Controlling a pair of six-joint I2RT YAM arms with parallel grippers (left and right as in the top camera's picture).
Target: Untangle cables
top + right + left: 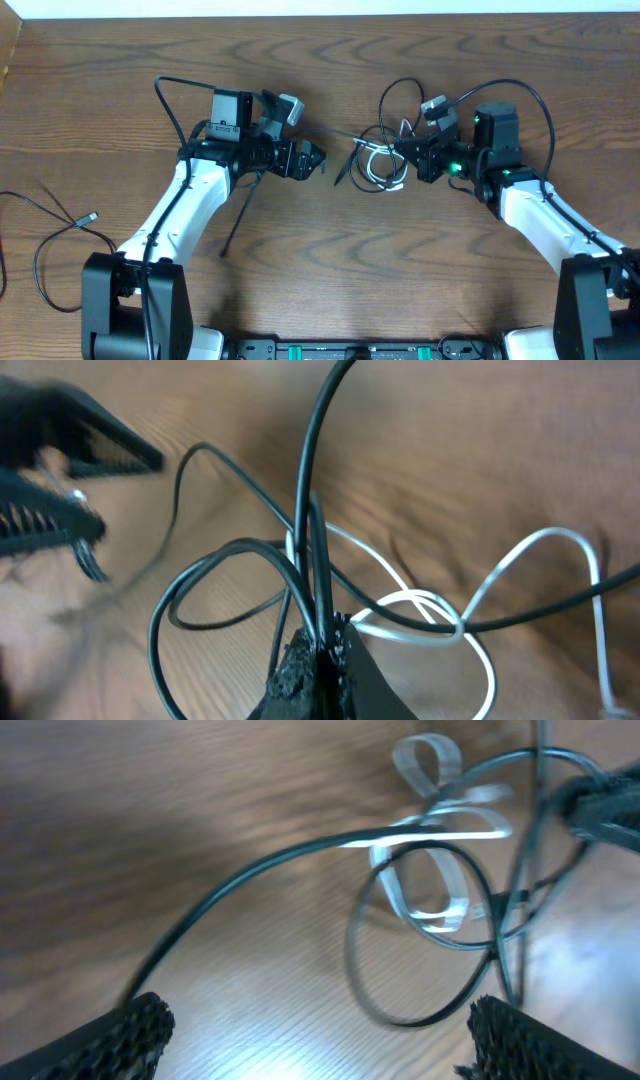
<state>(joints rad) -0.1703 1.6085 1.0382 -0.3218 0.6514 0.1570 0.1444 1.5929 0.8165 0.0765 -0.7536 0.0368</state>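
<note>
A tangle of thin black cords (385, 135) and a short white cord (381, 168) lies at the table's middle right. My right gripper (412, 158) is shut on a black cord (318, 575) at the tangle's right side; the white cord (440, 615) loops around it. My left gripper (312, 158) is open and empty just left of the tangle, its fingers wide apart (315, 1030) with a black loop (420, 935) and the white cord (430, 870) ahead. Another black cord (55, 235) with a small plug lies at the far left.
A thin black cord (240, 215) runs diagonally under my left arm. The table's far edge is along the top and a dark rail lies along the near edge.
</note>
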